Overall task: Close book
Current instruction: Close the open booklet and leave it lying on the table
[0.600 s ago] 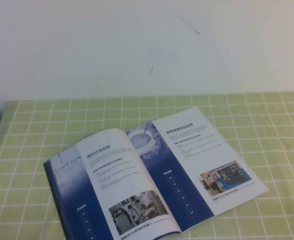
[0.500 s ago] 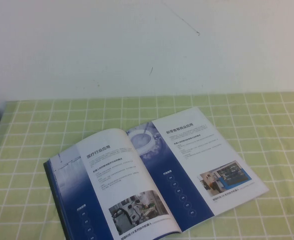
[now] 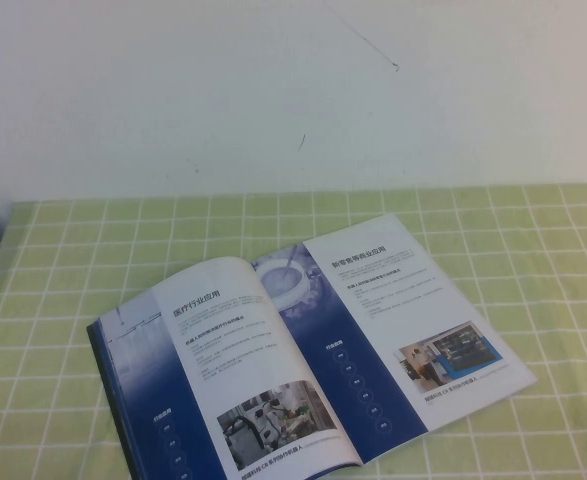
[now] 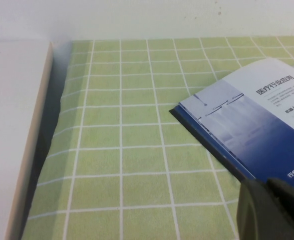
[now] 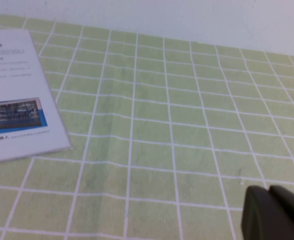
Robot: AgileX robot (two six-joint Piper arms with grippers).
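Book (image 3: 313, 350) lies open on checked cloth (image 3: 533, 230) — left gripper (image 4: 268, 190) beside it, right gripper (image 5: 270, 195) apart, jaws closed.

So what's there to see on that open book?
The book lies open, askew on the green checked cloth. It looks like a thin glossy paperback: white and blue pages with printed text and photos. The left page arches up near the spine; the right lies flat. The left gripper hangs by its left edge, the right gripper beyond its right corner; neither appears to touch it.
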